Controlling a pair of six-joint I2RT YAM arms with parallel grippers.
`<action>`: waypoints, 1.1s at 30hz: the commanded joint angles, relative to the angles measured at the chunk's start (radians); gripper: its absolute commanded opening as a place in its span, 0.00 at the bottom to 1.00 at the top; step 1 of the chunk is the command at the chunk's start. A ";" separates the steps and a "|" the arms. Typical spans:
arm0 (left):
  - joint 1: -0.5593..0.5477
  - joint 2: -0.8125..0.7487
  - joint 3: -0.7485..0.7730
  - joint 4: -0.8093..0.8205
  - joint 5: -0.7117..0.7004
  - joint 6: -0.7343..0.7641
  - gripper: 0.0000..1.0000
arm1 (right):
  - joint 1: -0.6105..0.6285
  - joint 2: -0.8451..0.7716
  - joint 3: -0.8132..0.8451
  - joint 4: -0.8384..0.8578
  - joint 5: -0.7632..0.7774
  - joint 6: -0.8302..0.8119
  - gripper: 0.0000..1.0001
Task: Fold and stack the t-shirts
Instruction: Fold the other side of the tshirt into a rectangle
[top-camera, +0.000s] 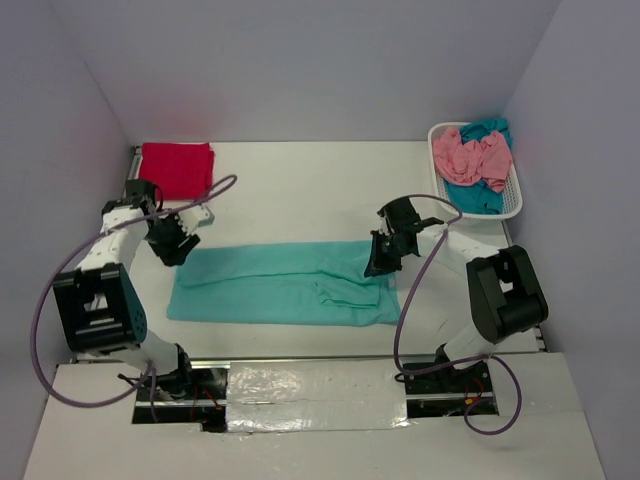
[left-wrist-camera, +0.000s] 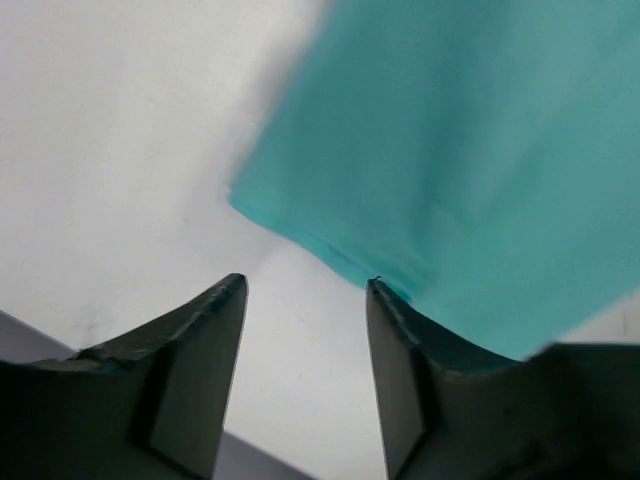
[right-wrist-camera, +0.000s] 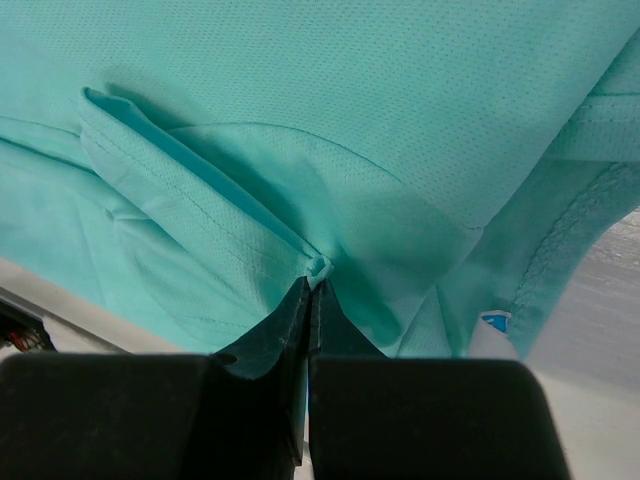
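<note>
Mint-teal t-shirt (top-camera: 270, 285), its fold inside the right end effector (right-wrist-camera: 312, 284)

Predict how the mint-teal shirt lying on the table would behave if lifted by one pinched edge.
Probably floppy: the mint-teal shirt lies flat with soft folds, so it would likely drape. Likely light: its thin mesh weave bunches into a small pinch in the right gripper.

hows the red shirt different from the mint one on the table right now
The red shirt is folded into a compact square at the far left corner; the mint shirt lies stretched long across the middle, only partly folded. No hand holds the red shirt, while the right hand is shut on a fold of the mint shirt. Both are plain cloth lying on the table.
</note>
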 joint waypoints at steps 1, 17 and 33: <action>0.004 -0.137 -0.120 -0.135 0.000 0.302 0.67 | 0.006 0.009 0.041 -0.003 0.007 -0.014 0.00; -0.134 -0.144 -0.343 0.092 -0.215 0.416 0.95 | 0.004 0.012 -0.001 0.040 -0.008 -0.013 0.00; -0.139 -0.101 -0.294 0.136 -0.279 0.296 0.00 | -0.005 0.038 0.082 -0.003 -0.006 -0.028 0.00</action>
